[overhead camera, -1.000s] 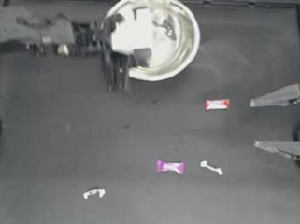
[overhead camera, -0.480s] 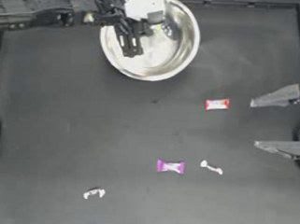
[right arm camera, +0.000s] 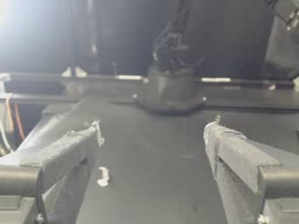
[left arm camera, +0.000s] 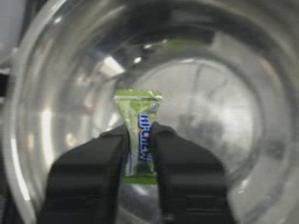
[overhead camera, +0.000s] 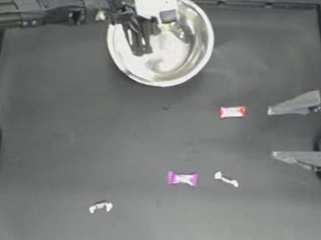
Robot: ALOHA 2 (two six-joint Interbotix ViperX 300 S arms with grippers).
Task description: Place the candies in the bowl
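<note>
yellow-green candy (left arm camera: 139, 131) wrapper, blue lettering, approx "HI-CHEW", partly hidden

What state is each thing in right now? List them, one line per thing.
Left hand: shut on the yellow-green candy, over the bowl.
Yellow-green candy: held, not yet dropped.
Bowl: upright, no loose candy seen inside.
Red-and-white candy: lying on the table.
Magenta candy: lying on the table.
Two whitish candies: lying on the table.
Right hand: open, parked at the right edge.

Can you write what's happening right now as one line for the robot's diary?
left gripper: over bowl, holding yellow-green candy | right gripper: parked, open | four candies on table
</note>
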